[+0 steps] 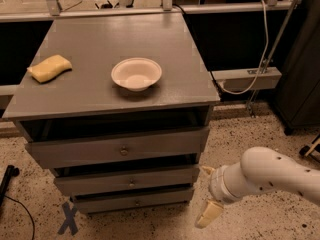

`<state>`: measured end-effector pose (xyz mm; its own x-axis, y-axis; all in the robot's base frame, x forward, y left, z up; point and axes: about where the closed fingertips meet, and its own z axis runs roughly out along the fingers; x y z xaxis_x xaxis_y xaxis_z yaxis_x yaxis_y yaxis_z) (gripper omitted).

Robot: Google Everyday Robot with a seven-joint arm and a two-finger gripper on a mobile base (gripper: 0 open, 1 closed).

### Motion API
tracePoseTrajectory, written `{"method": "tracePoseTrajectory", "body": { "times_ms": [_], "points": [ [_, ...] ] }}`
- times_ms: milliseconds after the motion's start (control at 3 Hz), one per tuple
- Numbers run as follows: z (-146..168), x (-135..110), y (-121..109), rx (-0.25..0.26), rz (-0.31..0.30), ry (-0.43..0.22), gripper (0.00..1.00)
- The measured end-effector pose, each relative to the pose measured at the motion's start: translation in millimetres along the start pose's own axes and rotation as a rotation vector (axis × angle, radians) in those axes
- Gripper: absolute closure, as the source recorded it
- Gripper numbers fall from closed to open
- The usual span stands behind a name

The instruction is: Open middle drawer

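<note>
The white arm point(280, 176) comes in from the right edge at about 4 o'clock and reaches leftward, low down. A ringed wrist point(226, 184) ends it. The hand point(202, 196) sits at about 5 o'clock, pointing toward 9 o'clock. Its two pale fingers point(209, 214) are spread apart, one at 12 o'clock and one at 6 o'clock, holding nothing.

Dim warm light from above, deep shadow under cabinet top point(100, 39) (pale tool point(206, 194) lower right)
</note>
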<state>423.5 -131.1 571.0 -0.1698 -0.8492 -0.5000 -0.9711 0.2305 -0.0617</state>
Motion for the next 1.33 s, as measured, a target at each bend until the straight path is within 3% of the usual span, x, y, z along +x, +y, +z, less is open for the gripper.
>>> {"method": "tracePoseTrajectory", "body": {
  "times_ms": [333, 667, 1000, 1333],
  "points": [
    [37, -8, -1, -0.058, -0.042, -0.031, 0.00],
    [64, -12, -11, -0.028, -0.061, -0.060, 0.00],
    [83, -18, -25, 0.088, -0.085, -0.087, 0.00],
    [86, -17, -26, 0.087, -0.088, -0.088, 0.00]
  ]
}}
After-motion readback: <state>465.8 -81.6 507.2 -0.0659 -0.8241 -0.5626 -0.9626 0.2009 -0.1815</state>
